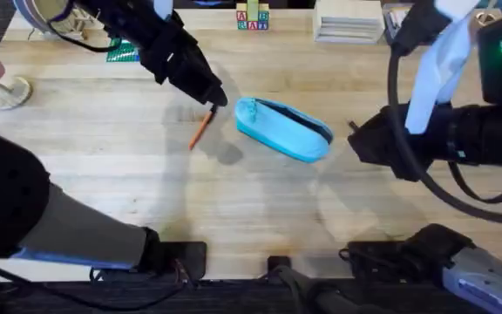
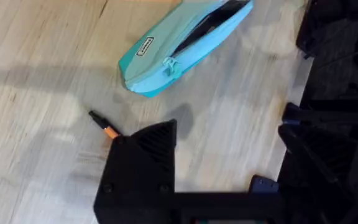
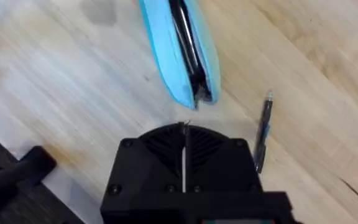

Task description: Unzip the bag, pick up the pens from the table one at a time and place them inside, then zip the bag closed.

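Observation:
The light blue bag [image 1: 281, 131] lies slanted mid-table, its zipper open along the top [image 2: 185, 40] [image 3: 182, 50]. An orange pen [image 1: 200, 130] with a black end [image 2: 104, 127] lies just left of the bag. My left gripper [image 1: 211, 94] hovers over the pen's far end with its fingers spread open; one finger [image 2: 145, 162] covers part of the pen. A thin dark pen [image 3: 263, 132] lies on the table near the bag's right end. My right gripper [image 1: 358, 139] [image 3: 184, 129] is shut and empty, close to that end and beside the dark pen.
Toy letter blocks [image 1: 253, 17], a white stack [image 1: 349, 22] and a green item [image 1: 122, 54] sit along the back edge. A pale object [image 1: 9, 89] is at the far left. Dark hardware [image 1: 408, 249] lines the front edge. Bare wood lies in front of the bag.

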{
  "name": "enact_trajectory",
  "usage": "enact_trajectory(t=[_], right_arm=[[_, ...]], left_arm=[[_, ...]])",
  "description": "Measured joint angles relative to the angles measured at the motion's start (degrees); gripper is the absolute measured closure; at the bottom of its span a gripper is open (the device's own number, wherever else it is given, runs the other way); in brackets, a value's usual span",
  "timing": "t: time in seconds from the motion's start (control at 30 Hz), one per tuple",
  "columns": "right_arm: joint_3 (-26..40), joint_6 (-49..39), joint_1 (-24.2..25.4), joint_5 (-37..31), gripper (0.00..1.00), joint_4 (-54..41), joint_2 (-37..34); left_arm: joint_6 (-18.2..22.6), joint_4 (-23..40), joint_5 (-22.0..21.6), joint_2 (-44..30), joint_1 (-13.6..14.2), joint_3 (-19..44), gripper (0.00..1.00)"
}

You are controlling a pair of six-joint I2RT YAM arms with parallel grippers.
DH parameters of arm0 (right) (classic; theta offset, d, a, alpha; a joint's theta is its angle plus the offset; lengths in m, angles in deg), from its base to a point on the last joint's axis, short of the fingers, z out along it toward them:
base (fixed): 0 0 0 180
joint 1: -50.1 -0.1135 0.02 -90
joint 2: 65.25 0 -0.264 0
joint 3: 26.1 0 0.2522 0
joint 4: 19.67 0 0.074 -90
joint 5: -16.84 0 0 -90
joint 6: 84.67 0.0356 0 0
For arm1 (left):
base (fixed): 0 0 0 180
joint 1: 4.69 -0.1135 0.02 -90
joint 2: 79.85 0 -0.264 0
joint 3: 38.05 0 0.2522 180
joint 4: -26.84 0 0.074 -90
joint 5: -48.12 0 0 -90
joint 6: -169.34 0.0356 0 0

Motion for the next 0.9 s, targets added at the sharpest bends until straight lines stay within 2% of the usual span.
enact_trajectory(t=[0.63, 0.9], right_arm=[[0.00, -5.93, 0.47, 0.12, 0.969, -1.22, 0.00], [0.00, -8.33, 8.06, 6.81, 0.968, -1.22, 0.00]], left_arm=[[-0.15, 0.00, 0.00, 0.00, 0.00, 0.00, 0.005], [-0.15, 0.00, 0.00, 0.00, 0.00, 0.00, 0.006]])
